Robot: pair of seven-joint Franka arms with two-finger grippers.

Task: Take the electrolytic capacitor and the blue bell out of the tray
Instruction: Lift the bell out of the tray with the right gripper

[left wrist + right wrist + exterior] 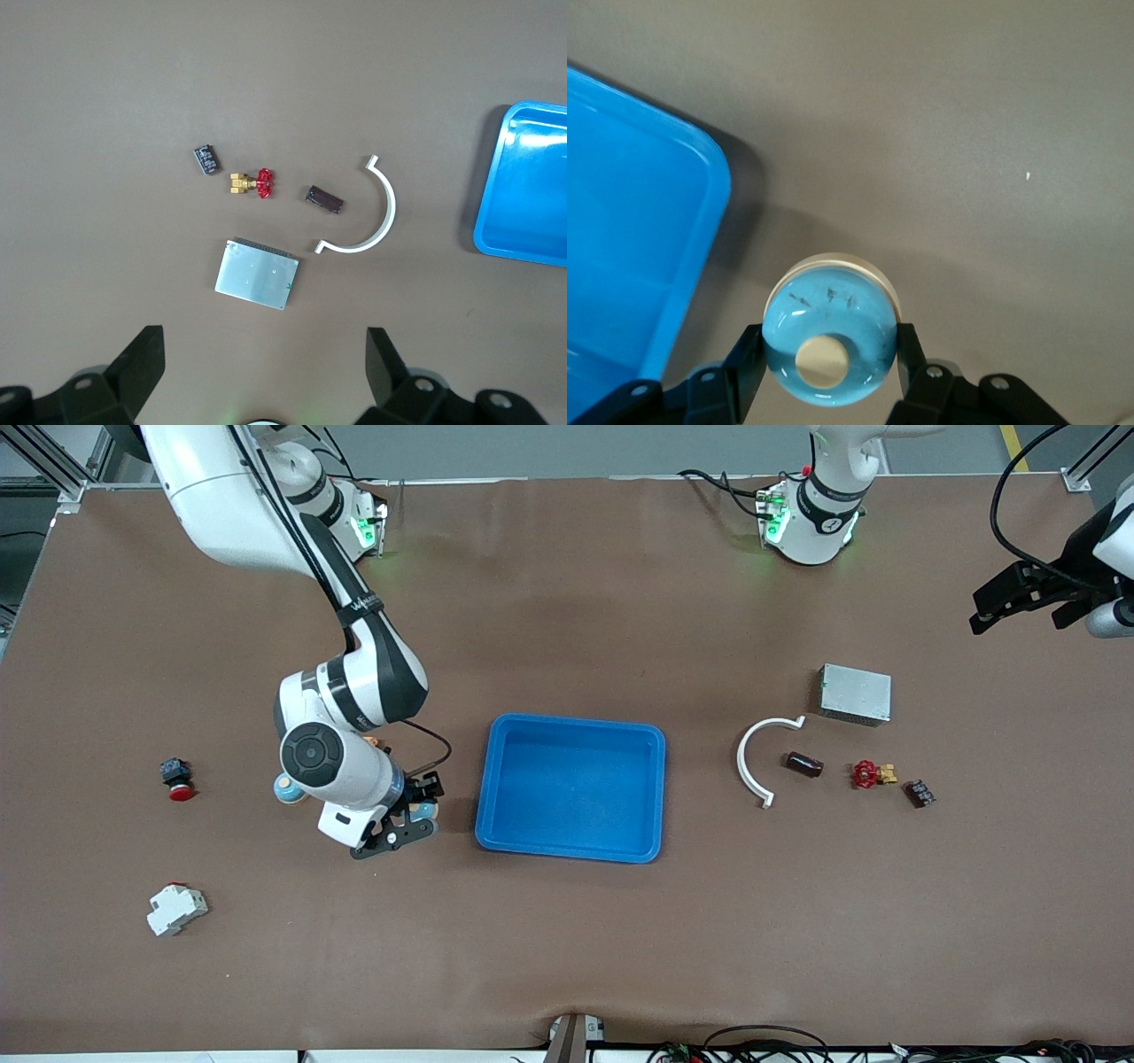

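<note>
Light: you've got even, bright overhead light.
Glare: sheen on your blue tray [532, 190].
Shadows: soft, beneath the bell [830, 335].
Focus: sharp; the gripper fingers [140, 365] slightly soft.

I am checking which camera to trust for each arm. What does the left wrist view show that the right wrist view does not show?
Only the left wrist view shows the open left gripper over the table, with the silver box, white curved piece, dark brown cylinder, red-handled valve and small black part lying apart from one another. Only the right wrist view shows the right gripper shut on the blue bell. Both show the blue tray and the brown table.
</note>
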